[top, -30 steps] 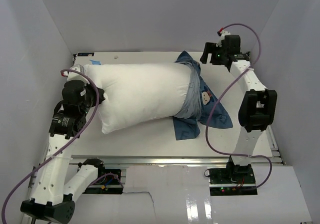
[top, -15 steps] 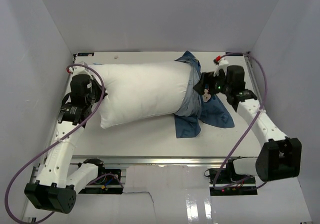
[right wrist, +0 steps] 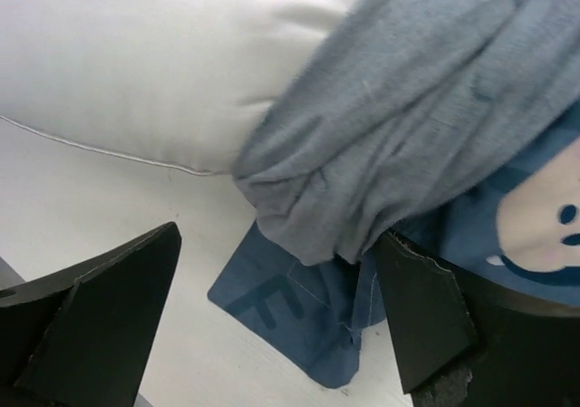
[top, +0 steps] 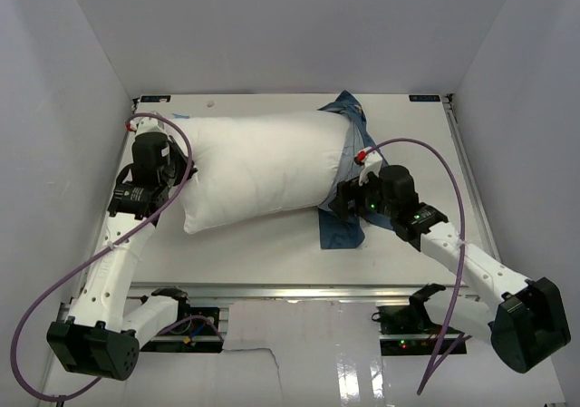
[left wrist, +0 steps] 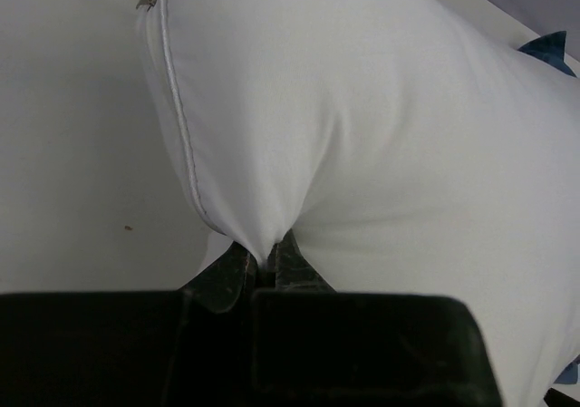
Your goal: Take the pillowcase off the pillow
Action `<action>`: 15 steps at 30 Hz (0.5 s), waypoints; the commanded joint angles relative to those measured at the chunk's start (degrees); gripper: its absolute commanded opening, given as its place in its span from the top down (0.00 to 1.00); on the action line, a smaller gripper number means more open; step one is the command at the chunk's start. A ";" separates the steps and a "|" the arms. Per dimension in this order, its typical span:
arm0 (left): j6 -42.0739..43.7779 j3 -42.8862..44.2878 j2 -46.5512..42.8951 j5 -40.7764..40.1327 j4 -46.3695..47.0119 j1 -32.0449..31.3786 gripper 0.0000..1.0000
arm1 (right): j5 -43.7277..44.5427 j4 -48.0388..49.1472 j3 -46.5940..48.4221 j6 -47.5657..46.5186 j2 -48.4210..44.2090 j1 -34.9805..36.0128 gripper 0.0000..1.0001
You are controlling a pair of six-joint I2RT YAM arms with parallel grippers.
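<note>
White table [top: 272, 253] bears pillow [top: 263, 167] and pillowcase [top: 341, 231]

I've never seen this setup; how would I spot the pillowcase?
Find the big white pillow lying across the table. The pillowcase is the cloth bunched around its right end, by the open right gripper. It is the only blue, printed thing there, with a cartoon face and letters.

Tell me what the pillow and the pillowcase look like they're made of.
The pillow: smooth white woven fabric with a faint sheen and piped seam, plump, so probably soft-filled. The pillowcase: thin matte blue cloth, possibly cotton, bunched in soft folds, printed.
</note>
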 commanded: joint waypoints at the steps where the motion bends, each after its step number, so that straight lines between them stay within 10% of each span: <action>1: -1.28 2.21 -1.37 1.74 2.49 0.03 1.00 | 6.92 4.48 0.21 0.90 1.16 4.98 0.09; 5: -2.08 2.03 -0.94 3.33 3.45 0.03 1.00 | 20.63 5.18 0.47 4.32 3.88 6.67 0.33; 8: -2.08 2.91 0.12 3.51 3.37 0.03 1.00 | 29.66 4.31 0.65 7.56 6.87 6.84 0.92; 15: -0.94 5.19 1.35 2.54 2.84 0.12 1.00 | 44.64 0.89 1.26 9.68 11.35 6.15 0.92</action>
